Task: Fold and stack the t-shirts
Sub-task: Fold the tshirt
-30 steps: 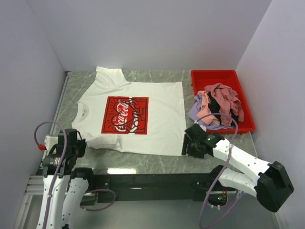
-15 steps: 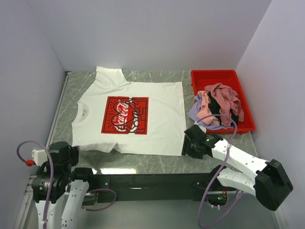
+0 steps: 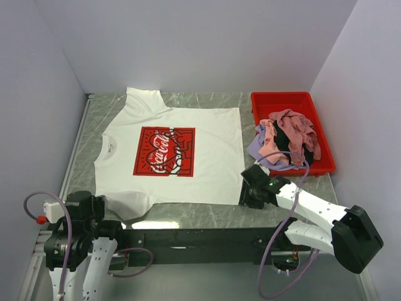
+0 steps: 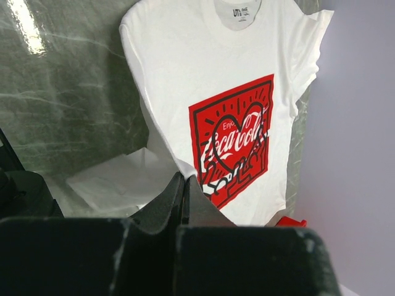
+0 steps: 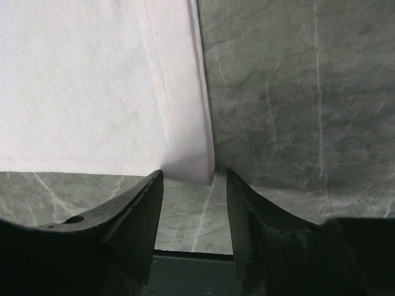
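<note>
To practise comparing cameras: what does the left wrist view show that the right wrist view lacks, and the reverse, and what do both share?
Only the left wrist view: the red Coca-Cola print, the collar label and the shut left gripper. Only the right wrist view: the hem corner just ahead of the open right gripper. Both: the white t-shirt on the marble table.
</note>
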`<state>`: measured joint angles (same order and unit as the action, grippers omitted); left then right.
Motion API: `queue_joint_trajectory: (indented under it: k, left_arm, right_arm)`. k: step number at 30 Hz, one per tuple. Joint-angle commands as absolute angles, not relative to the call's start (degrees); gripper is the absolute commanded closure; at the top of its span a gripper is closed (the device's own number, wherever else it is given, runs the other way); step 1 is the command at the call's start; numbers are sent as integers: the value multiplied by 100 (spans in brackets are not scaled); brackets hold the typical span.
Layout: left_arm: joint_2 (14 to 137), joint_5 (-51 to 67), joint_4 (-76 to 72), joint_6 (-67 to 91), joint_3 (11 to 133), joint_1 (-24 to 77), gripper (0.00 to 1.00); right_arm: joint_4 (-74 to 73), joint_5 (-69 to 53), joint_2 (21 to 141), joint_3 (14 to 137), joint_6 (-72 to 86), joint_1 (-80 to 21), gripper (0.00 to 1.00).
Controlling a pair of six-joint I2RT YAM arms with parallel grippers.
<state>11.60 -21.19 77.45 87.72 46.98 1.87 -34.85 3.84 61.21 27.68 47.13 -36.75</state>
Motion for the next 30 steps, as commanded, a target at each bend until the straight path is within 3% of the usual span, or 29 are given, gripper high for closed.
queue_joint_trajectory:
  k: [1, 8, 11, 12, 15, 18, 30]
  left_arm:
    - [1002, -2259, 7849, 8859, 4562, 202, 99]
    - [897, -2329, 7858, 8868, 4465, 202, 99]
    - [826, -2399, 7857, 8877, 4456, 202, 99]
    - [817, -2408, 7857, 8894, 4413, 202, 99]
    - [817, -2399, 7849, 8921, 4359, 202, 99]
    - [896, -2461, 7823, 8868, 4403, 202, 99]
    - [1450, -2417, 6962, 8482, 4386, 202, 99]
  right_arm:
    - [-3410, 316, 6073, 2619, 4887, -3665, 48]
    - [-3428, 580, 6266, 2786, 4913, -3656, 52]
    - [-3419, 615, 6258, 2795, 4904, -3665, 61]
    - [-3402, 598, 6249, 2786, 4896, -3665, 72]
    - [-3419, 668, 6205, 2830, 4896, -3665, 91]
    - [-3419, 720, 6126, 2900, 4817, -3674, 100]
    - [-3753, 1107, 6029, 3804, 4281, -3648, 100]
